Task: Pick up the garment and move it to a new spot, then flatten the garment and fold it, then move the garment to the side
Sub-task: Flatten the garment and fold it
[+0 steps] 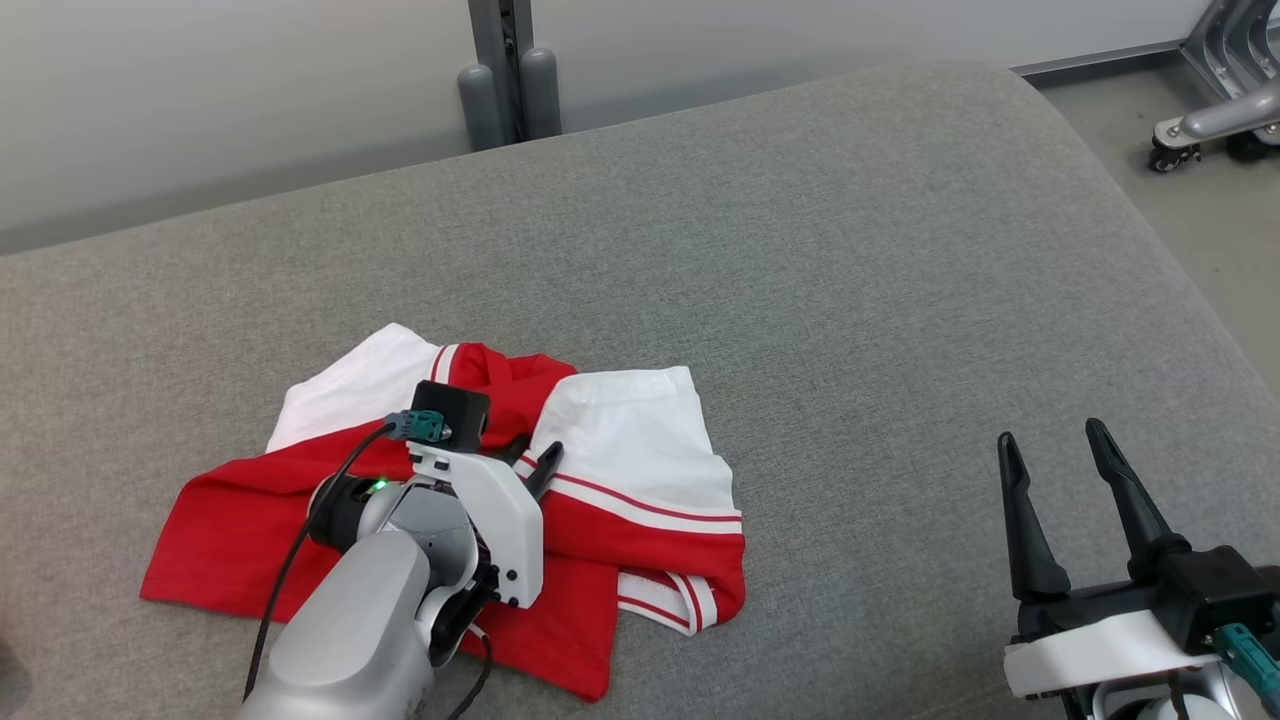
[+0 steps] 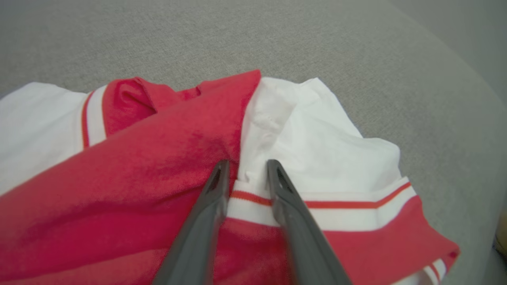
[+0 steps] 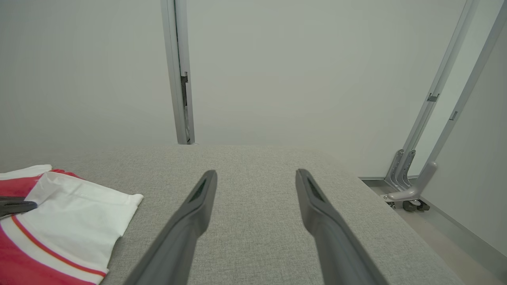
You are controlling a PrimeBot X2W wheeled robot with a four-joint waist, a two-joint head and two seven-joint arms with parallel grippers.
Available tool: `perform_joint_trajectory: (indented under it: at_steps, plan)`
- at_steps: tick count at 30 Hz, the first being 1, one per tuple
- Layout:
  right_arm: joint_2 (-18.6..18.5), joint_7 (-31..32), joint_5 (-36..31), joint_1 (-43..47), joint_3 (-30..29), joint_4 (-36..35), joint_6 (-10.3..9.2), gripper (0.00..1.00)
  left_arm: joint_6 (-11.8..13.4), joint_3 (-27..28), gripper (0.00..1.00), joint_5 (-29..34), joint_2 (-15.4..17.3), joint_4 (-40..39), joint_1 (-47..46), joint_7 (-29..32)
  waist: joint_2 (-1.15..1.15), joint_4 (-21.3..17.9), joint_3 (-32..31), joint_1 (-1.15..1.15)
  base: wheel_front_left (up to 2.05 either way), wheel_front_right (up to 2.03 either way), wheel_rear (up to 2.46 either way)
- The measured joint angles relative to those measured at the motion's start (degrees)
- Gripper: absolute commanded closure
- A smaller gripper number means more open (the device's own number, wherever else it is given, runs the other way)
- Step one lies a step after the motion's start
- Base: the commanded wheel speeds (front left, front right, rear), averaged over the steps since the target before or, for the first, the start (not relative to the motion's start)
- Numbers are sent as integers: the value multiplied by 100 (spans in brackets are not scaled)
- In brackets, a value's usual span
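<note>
**Item under inspection.** The garment (image 1: 640,470) is a red and white piece with striped ribbed bands. It lies crumpled on the grey padded surface (image 1: 800,250), loose and in no container. Several layers are folded over one another, with a white panel uppermost on its right half and red cloth across its left half.

**Left pincer.** My left pincer (image 1: 535,458) is down on the middle of the garment, at the line where red cloth overlaps white. In the left wrist view the left pincer (image 2: 247,168) straddles a ridge of the striped white band, with only a narrow gap between the jaws. I cannot tell whether it has actually clamped the cloth.

**Right pincer.** My right pincer (image 1: 1050,440) is well apart from the garment, off its right side. Its jaws are spread wide, with nothing between them.

**Handling assessment.** I judge the garment light, soft and limp. It will sag and trail when lifted, and loose layers may slide off. A raised fold or the ribbed band offers the firmest purchase. A shallow pinch risks catching the top layer alone.

**Step in hand.** In my judgement this is the first pick-up. The garment is not yet flattened.
</note>
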Motion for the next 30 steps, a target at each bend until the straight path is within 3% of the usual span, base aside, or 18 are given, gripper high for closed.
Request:
perform_joint_trajectory:
  at_steps: [1,2,3,8,13,19,30]
  plan:
    - [0,0,5,-4,7,2,0,0,0,-24,63,-5,1,38,-11,1,0,-10,4,0,0,0,0]
    - [0,1,7,-9,8,5,0,0,0,-53,94,-21,0,68,-17,0,0,-20,4,0,0,0,0]
    - [-1,0,12,-9,7,11,0,0,0,-81,100,-59,-1,88,-21,-2,0,-30,1,0,0,0,0]
    - [-1,0,49,12,-21,51,0,0,-7,-286,100,-250,19,24,-30,-118,0,-50,-34,0,0,0,0]
    - [-2,1,51,79,-97,65,0,0,73,-10,100,-366,97,-360,-180,-789,0,4,-108,0,0,0,0]
    - [0,1,49,65,-53,65,0,0,428,458,100,-242,513,-681,-783,-1543,0,111,-126,0,0,0,0]
    - [1,1,55,-90,113,107,0,0,428,866,100,-69,1112,-347,-2136,-2139,0,-67,-90,0,0,0,0]
